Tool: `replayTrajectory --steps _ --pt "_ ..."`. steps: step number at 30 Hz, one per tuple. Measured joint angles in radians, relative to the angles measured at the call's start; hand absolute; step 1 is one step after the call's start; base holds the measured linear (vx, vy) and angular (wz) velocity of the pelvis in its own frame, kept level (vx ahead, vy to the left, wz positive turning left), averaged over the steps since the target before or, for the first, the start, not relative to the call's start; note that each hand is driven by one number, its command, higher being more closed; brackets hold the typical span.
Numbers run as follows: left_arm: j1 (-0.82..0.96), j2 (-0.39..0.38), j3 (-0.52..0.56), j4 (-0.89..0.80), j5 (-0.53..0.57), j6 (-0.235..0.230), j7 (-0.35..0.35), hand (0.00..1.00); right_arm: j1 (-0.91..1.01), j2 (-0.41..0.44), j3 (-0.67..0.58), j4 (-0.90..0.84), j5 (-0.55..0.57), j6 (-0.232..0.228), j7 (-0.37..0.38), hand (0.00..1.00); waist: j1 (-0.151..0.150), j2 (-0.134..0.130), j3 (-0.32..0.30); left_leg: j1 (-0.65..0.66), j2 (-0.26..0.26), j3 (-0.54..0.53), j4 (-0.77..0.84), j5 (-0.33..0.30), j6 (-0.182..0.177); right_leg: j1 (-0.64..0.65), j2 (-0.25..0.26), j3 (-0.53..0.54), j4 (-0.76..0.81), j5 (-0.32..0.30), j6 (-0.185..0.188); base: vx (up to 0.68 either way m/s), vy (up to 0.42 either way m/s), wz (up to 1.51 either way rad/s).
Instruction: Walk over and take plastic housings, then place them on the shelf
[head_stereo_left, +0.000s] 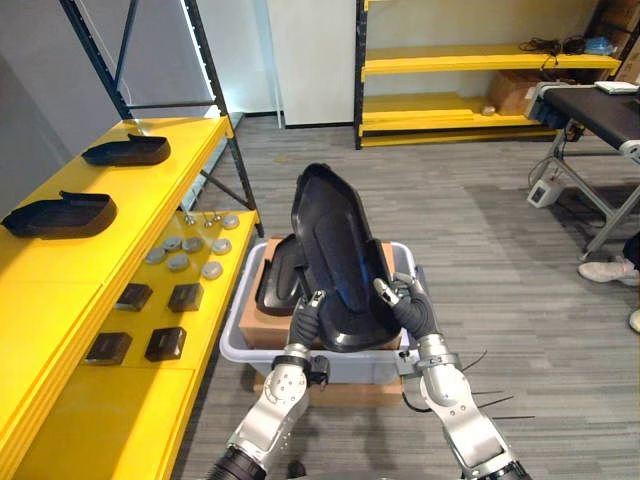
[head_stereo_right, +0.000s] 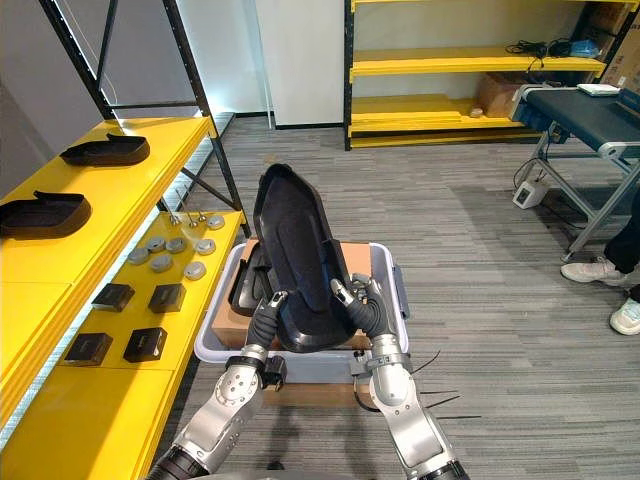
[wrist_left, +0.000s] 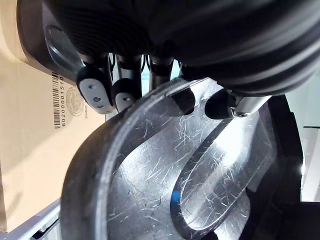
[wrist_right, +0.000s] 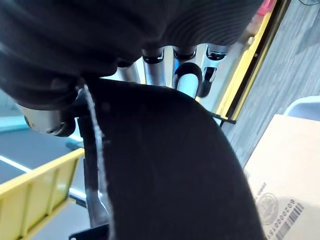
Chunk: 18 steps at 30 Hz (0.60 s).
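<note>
Left wrist view: left hand (wrist_left: 165, 40) grips housing (wrist_left: 150, 175) rim.

Both arms reach forward. The left hand (head_stereo_left: 306, 318) grips the upright black plastic housing (head_stereo_left: 335, 250), fingers curled round its lower rim; the right hand is opening at the opposite side.

Both head views look steeply down from above the near side of the grey plastic tote (head_stereo_left: 350, 370). Set slightly apart sideways, they share the tote, the yellow metal shelf (head_stereo_left: 70, 300) left of it and the grey floor (head_stereo_left: 480, 230) beyond. Each wrist view sits very close above the tote, facing the glossy black plastic housing (wrist_left: 145, 180) and the tan cardboard box (wrist_left: 30, 165) inside.
</note>
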Motion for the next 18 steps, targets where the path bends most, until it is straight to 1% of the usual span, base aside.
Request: replayTrajectory --steps 4,7,8,9,10,11,12,13,15,16,17,18 --pt "0.0 -0.014 0.011 -0.001 0.001 0.001 -0.004 1.0 0.0 0.028 -0.024 -0.002 0.001 -0.021 0.001 0.0 -0.001 -0.001 0.0 0.0 -0.001 0.0 0.0 0.0 0.0 -0.004 -0.001 0.0 0.004 -0.003 0.0 0.0 0.0 0.0" --pt "0.0 -0.016 0.021 -0.001 0.004 0.015 -0.019 1.0 -0.002 0.039 -0.043 -0.003 0.05 -0.035 0.008 0.0 -0.001 -0.001 0.001 0.0 -0.001 0.0 0.0 0.0 0.0 -0.009 -0.001 0.0 0.013 -0.007 0.004 0.0 0.0 0.0" --pt "0.0 -0.019 0.023 0.0 0.03 0.023 -0.021 1.0 -0.008 0.039 -0.059 -0.004 0.141 -0.062 0.041 0.0 0.0 -0.002 0.001 0.0 -0.002 0.0 0.0 0.0 0.0 -0.009 -0.001 0.0 0.013 -0.007 0.004 0.0 0.0 0.0" --pt "0.0 -0.022 0.026 0.003 0.04 0.026 -0.021 1.0 -0.014 0.04 -0.069 -0.009 0.179 -0.071 0.052 0.0 0.0 -0.003 0.001 0.0 -0.002 0.0 0.0 0.0 0.0 -0.009 -0.001 0.0 0.013 -0.007 0.004 0.0 0.0 0.0" --pt "0.0 -0.023 0.031 0.009 0.055 0.033 -0.022 1.0 -0.031 0.039 -0.091 -0.037 0.242 -0.085 0.071 0.0 0.0 -0.003 0.002 0.0 -0.004 0.0 0.0 0.001 0.001 -0.008 -0.001 0.0 0.014 -0.007 0.004 0.0 0.0 0.0" --pt "0.0 -0.023 0.032 0.015 0.082 0.042 -0.023 1.0 -0.053 0.039 -0.115 -0.074 0.314 -0.119 0.093 0.0 0.0 -0.003 0.002 0.0 -0.005 0.0 0.0 0.002 0.002 -0.009 -0.001 0.0 0.015 -0.007 0.004 0.0 0.0 0.0" --pt "0.0 -0.023 0.032 0.02 0.092 0.046 -0.025 1.0 -0.067 0.039 -0.126 -0.094 0.351 -0.138 0.101 0.0 -0.001 -0.003 0.002 0.0 -0.006 0.0 0.0 0.002 0.002 -0.01 -0.002 0.0 0.015 -0.008 0.005 0.0 0.0 0.0" --pt "0.0 -0.023 0.033 0.027 0.113 0.054 -0.036 1.0 -0.099 0.047 -0.157 -0.14 0.417 -0.173 0.114 0.0 -0.001 -0.005 0.003 0.001 -0.007 0.0 0.0 0.001 0.002 -0.01 -0.003 0.0 0.015 -0.01 0.008 0.0 0.0 0.0" --pt "0.001 -0.023 0.033 0.033 0.134 0.065 -0.047 1.0 -0.146 0.056 -0.216 -0.205 0.479 -0.232 0.112 0.0 -0.001 -0.011 0.003 0.004 -0.009 0.0 0.0 0.001 0.002 -0.009 -0.005 -0.001 0.015 -0.012 0.011 0.0 0.0 0.0" --pt "0.001 -0.023 0.034 0.033 0.137 0.065 -0.046 1.0 -0.155 0.061 -0.238 -0.218 0.488 -0.245 0.111 0.0 -0.001 -0.014 0.003 0.004 -0.009 0.0 0.0 0.001 0.003 -0.009 -0.005 -0.001 0.016 -0.013 0.011 0.0 0.0 0.0" --pt "0.001 -0.031 0.056 0.033 0.141 0.065 -0.046 1.0 -0.169 0.059 -0.312 -0.246 0.508 -0.271 0.091 0.0 -0.002 -0.022 0.003 0.004 -0.011 0.0 0.0 0.003 0.006 -0.009 -0.006 -0.001 0.016 -0.014 0.011 0.0 0.0 0.0" --pt "0.001 -0.033 0.062 0.033 0.141 0.065 -0.045 1.0 -0.17 0.057 -0.329 -0.249 0.51 -0.274 0.088 0.0 -0.002 -0.023 0.003 0.004 -0.011 0.0 0.0 0.003 0.006 -0.009 -0.007 -0.001 0.016 -0.014 0.012 0.0 0.0 0.0"
